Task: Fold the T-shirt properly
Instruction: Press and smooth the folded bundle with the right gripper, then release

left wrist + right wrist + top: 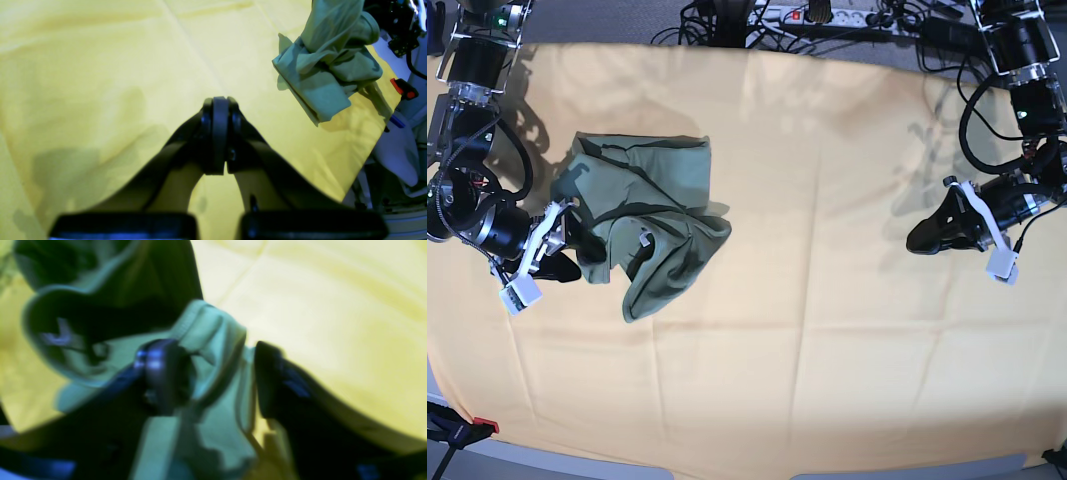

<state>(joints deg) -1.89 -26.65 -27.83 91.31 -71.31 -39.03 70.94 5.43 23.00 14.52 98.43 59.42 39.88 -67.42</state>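
Right wrist view: blurred throughout. The right tool [213, 373] is reduced to soft dark masses; T-shirt [217, 340] fabric fills the gap between its fingers, and the contact faces are concealed. The lower fabric is cut off by the bottom edge.

Left wrist view: the T-shirt's upper part is cut off by the top edge. The left tool [218, 133] base is cropped at the bottom edge.

Base view: the right tool fingertips are hidden under bunched fabric. The left tool [927, 238] is plainly visible. The tabletop [827, 330] corners run off-frame.
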